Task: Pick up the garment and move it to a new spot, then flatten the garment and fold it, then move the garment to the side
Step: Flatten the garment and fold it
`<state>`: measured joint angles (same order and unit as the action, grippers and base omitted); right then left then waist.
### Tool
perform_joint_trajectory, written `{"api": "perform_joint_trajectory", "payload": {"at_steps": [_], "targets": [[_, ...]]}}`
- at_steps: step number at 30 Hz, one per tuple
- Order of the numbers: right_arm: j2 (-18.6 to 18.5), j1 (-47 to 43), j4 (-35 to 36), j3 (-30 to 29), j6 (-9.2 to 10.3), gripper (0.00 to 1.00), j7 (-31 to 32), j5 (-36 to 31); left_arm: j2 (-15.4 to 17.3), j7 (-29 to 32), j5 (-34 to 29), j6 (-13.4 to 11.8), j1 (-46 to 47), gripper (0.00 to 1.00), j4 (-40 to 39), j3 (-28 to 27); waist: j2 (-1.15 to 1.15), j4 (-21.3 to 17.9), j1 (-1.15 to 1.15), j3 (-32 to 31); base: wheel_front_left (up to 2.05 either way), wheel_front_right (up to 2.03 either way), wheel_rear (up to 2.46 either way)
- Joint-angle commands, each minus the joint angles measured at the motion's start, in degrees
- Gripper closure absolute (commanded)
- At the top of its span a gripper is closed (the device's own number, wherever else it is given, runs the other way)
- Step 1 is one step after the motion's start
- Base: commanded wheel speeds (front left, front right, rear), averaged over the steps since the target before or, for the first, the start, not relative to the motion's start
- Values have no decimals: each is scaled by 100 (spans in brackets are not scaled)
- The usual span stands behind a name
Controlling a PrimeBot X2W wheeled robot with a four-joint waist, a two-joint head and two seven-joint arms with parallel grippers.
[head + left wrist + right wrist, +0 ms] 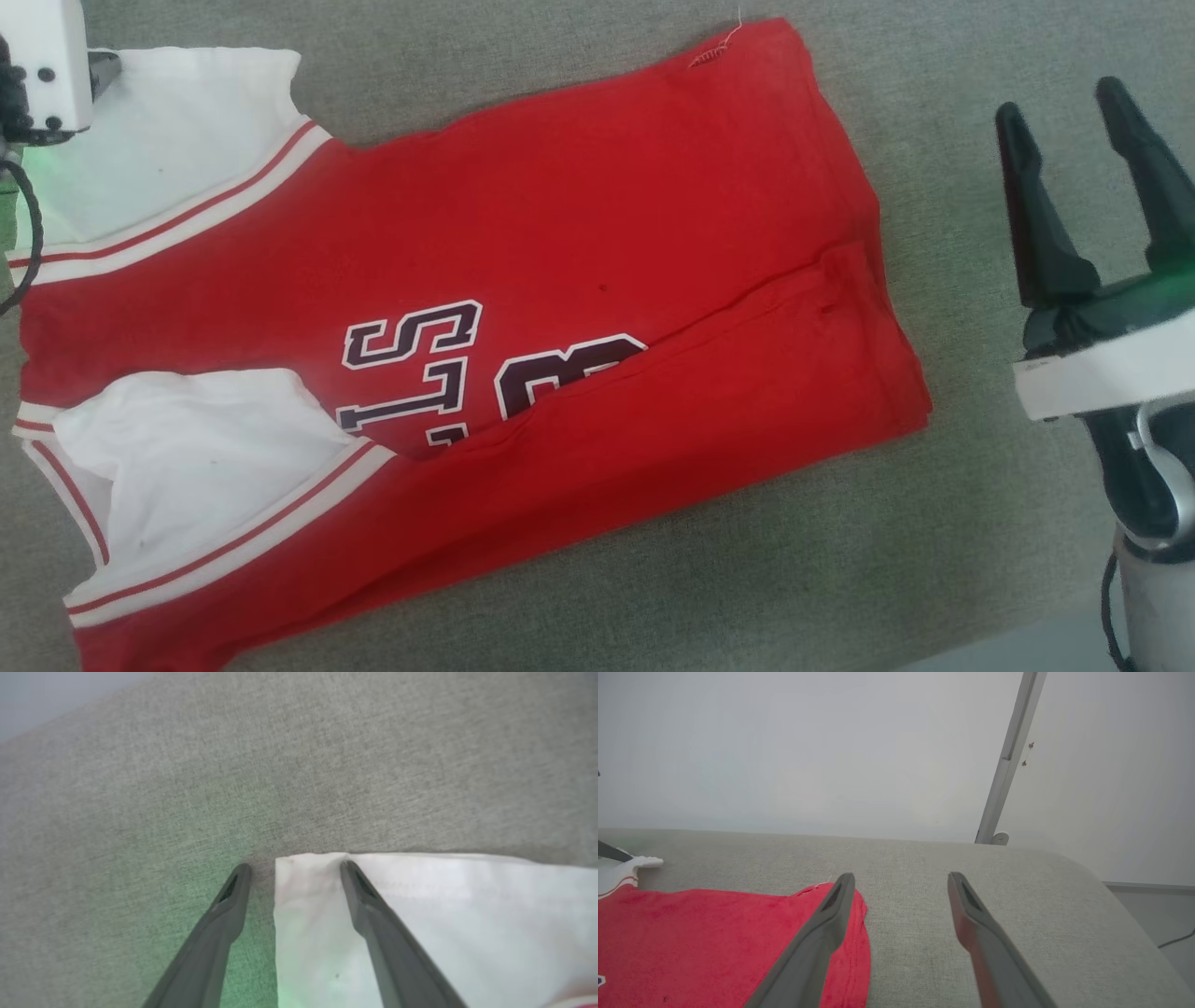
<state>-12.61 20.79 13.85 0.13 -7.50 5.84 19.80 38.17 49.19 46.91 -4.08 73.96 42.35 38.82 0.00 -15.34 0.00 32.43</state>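
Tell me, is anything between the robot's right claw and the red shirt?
No, nothing visible. The open right gripper hangs beside the hem of the red jersey shirt with white sleeves, with bare grey woven surface between them.

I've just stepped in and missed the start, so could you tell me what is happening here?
The robot is folding a red jersey on a grey fabric surface. One long side is already folded over, covering part of the lettering. The left gripper, open, straddles the corner of a white sleeve. The right gripper is open beside the hem, holding nothing.
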Motion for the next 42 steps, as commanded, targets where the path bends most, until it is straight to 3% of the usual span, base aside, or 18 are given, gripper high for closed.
{"api": "perform_joint_trajectory", "payload": {"at_steps": [1, 6, 12, 22, 31, 32, 33, 42], "targets": [[3, 103, -25, 37, 4, 0, 96, 66, -8, 164, 40, -17, -247, 100, 178, 110, 0, 5, 0, 7, 0, 0, 0], [-148, 468, -130, 251, 3, 0, 851, 215, -162, 433, 147, -123, -282, 100, 286, 124, 0, 51, 0, 29, 0, 0, 0], [-355, 1412, -749, 644, 3, 0, 1987, 511, -332, 353, 163, -98, -226, 100, 262, 155, 0, 143, 0, 82, 0, 0, 0], [-545, 2977, -2665, 1394, 5, 0, 3121, 848, -573, 229, 168, -84, -61, 100, 327, 193, 0, 341, 0, 185, 0, 0, 0], [-545, 3617, -3987, 2208, 5, 0, 3803, 1210, -725, 134, 170, -33, 28, 100, 450, 234, 0, 468, 0, 240, 0, 0, 0], [-547, 3663, -4081, 2284, 5, 55, 3823, 1257, -748, 109, 173, -26, 42, 100, 461, 233, 0, 483, 0, 243, 0, 0, 0], [-575, 3716, -4158, 2354, 4, 100, 3808, 1260, -770, 75, 176, -20, 53, 100, 471, 232, 0, 501, 0, 245, 0, 0, 0], [-810, 3833, -4329, 2595, 6, 100, 3454, 1375, -894, -182, 145, 193, 146, 100, 500, 259, 0, 743, 0, 7, 0, 0, 0]]}}
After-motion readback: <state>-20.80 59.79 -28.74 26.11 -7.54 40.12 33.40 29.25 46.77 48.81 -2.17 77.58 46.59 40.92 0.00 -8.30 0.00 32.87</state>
